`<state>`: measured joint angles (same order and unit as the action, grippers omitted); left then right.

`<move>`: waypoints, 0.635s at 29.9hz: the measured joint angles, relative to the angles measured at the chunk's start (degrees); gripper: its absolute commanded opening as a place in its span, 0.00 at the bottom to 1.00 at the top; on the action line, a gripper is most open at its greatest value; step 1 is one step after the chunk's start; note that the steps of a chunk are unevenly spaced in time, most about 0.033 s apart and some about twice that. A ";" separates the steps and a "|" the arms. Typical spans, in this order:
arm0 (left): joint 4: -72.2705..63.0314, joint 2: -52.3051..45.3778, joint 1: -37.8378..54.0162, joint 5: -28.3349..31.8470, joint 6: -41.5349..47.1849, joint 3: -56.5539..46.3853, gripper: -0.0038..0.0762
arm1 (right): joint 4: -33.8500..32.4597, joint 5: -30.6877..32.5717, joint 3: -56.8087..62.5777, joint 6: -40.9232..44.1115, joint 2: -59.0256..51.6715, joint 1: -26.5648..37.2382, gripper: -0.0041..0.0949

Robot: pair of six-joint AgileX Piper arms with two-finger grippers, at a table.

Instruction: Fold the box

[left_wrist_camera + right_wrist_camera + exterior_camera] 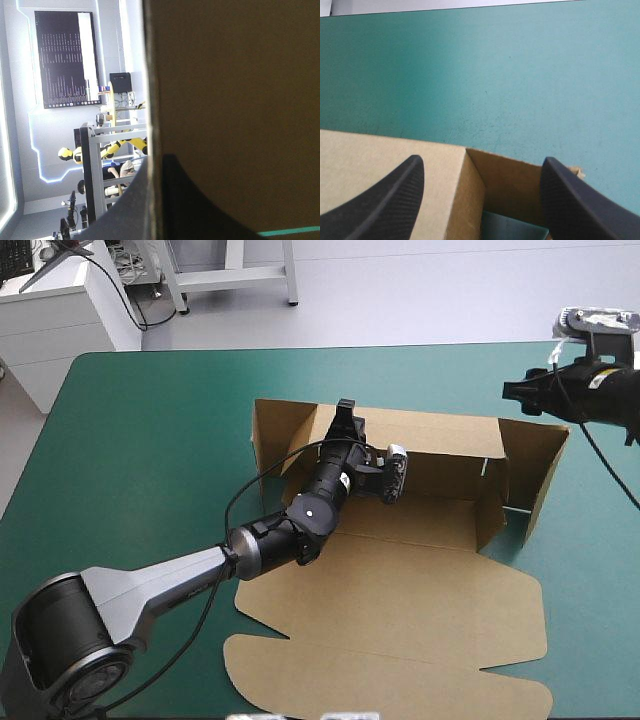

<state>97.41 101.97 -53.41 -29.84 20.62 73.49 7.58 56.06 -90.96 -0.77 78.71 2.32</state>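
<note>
The brown box [400,600] lies in the middle of the table. Its back wall [440,440] and side walls are raised, and its lid panel is flat toward the near edge. My left gripper [346,416] reaches over the box floor to the top of the back wall near the left corner. In the left wrist view the board [230,100] runs edge-on between the black fingers [135,205], so the left gripper [159,162] is shut on it. My right gripper [515,395] hovers open above the box's far right corner [470,165], touching nothing.
Teal-green cover [140,440] stretches wide to the left of the box, with a narrower strip [600,570] to its right. The right side flap [545,465] stands up and splays outward. A white cabinet [50,310] stands beyond the far left corner.
</note>
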 measured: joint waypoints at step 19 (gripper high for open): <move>-0.01 0.00 -2.38 -1.52 -2.49 0.00 0.04 | 1.18 9.73 -6.13 -6.35 18.24 9.48 0.63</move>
<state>97.40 101.97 -55.79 -31.36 18.13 73.49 8.75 65.78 -97.09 -7.12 96.95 11.81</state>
